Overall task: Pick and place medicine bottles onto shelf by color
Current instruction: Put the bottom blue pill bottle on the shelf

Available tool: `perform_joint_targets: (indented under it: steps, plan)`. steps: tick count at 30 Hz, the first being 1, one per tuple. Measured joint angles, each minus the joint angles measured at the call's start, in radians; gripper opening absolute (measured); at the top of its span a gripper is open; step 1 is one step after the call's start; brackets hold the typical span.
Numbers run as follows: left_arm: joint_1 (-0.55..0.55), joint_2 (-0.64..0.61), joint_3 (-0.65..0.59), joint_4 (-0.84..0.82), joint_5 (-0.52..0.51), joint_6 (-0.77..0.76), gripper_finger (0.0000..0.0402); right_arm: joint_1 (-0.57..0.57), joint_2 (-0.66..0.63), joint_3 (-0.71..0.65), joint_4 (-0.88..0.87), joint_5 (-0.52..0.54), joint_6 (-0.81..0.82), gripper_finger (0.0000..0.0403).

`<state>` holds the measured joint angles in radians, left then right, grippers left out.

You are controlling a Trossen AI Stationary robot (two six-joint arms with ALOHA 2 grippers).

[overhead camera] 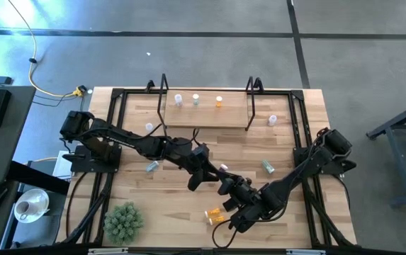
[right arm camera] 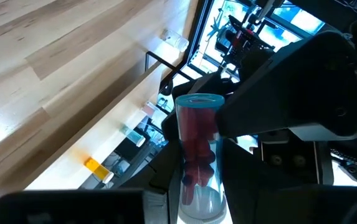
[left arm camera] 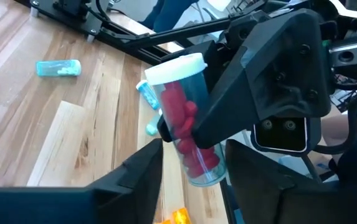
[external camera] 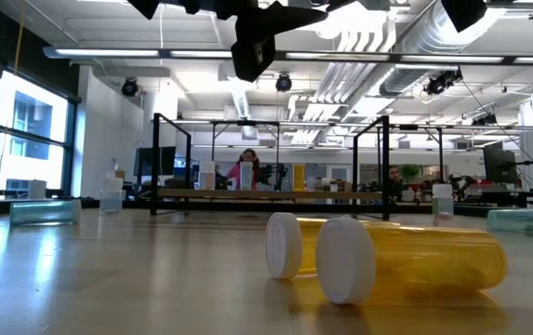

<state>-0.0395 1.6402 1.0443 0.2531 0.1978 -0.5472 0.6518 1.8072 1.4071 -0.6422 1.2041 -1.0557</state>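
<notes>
- Plant ball (overhead camera: pixel 123 221) sits at 7 o'clock on the table (overhead camera: pixel 167 212), well clear of both arms.
- Left teal bottle (overhead camera: pixel 151 167) lies on its side at 9 o'clock, alone.
- Shelf (overhead camera: pixel 206 117) is at 12 o'clock. Three bottles stand on it: two pale ones (overhead camera: pixel 178 99) on its left and an orange one (overhead camera: pixel 219 101) in the middle. The body colours of the pale two are too small to read.
- Left gripper (left arm camera: pixel 195 152) is in mid-air just past table centre. Its fingers (left arm camera: pixel 142 174) are apart and straddle the base of the red-pill bottle (left arm camera: pixel 187 130); I can't tell if they touch it.
- The red-pill bottle has a clear body and a white cap, and is off the table between the two grippers. From above only the cap and a bit of the body show; the arms hide the rest.
- Right gripper (right arm camera: pixel 197 202) comes in from 4 o'clock and is clamped on that bottle. Its contact points are hidden behind its own body in the left wrist view.
- Orange pair (overhead camera: pixel 215 214) lies on its side at 6 o'clock, the two touching. At table level the near one covers most of the far one.
- Right teal bottle (overhead camera: pixel 268 167) lies at 3 o'clock.
- A pale bottle (overhead camera: pixel 272 120) stands on the table at 2 o'clock, just outside the shelf's right frame.
- In the low view the arms are cut off by the top edge.
</notes>
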Motion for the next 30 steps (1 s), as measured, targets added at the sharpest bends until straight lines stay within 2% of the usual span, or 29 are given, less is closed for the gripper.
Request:
perform_joint_targets:
  steps: [5,9,22,25,30]
  plan:
    - [0.000,0.000,0.000,0.000,0.002,-0.003,0.0108,0.000,0.000,0.000,-0.004,0.000,-0.005,0.0079]
    - [0.000,0.000,0.000,0.000,0.004,-0.004,0.0087,0.001,0.000,0.000,-0.004,0.001,-0.008,0.0079]
    - [0.000,0.000,0.000,0.000,0.002,-0.001,0.0086,0.001,0.000,0.000,-0.004,-0.001,-0.024,0.0082]
    - [0.000,0.000,0.000,0.000,0.000,0.000,0.0086,0.001,0.000,0.000,-0.004,-0.004,-0.003,0.0095]
    - [0.008,0.000,0.000,0.000,0.000,0.005,0.0086,0.000,0.000,0.000,0.008,-0.026,0.082,0.0142]
